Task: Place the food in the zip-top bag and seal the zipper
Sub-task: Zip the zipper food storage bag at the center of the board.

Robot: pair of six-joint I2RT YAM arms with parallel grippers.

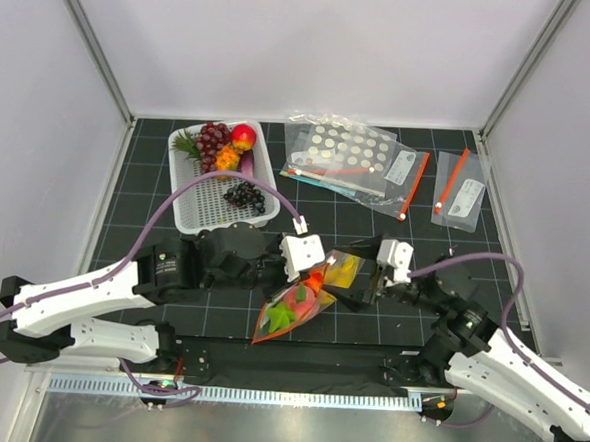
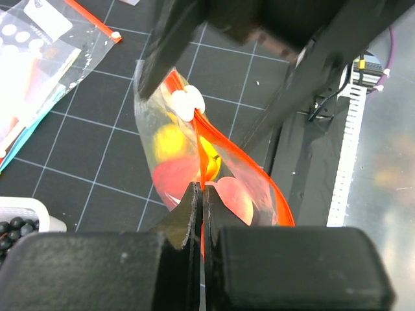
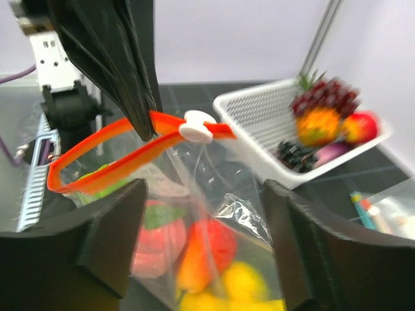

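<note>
The zip-top bag hangs in the air between both grippers, held up at its mouth. Inside it is the food: a green piece, a yellow piece, a pink peach and an orange-red pear-shaped fruit. My left gripper is shut on the orange-red zipper, jaws pressed together on the strip. A white slider sits on the zipper and also shows in the right wrist view. My right gripper is open, its fingers wide apart on either side of the bag.
A white slotted basket with grapes and other toy fruit stands at the back left. A clear bag with white dots and labelled bags lie at the back right. A metal rail runs along the near table edge.
</note>
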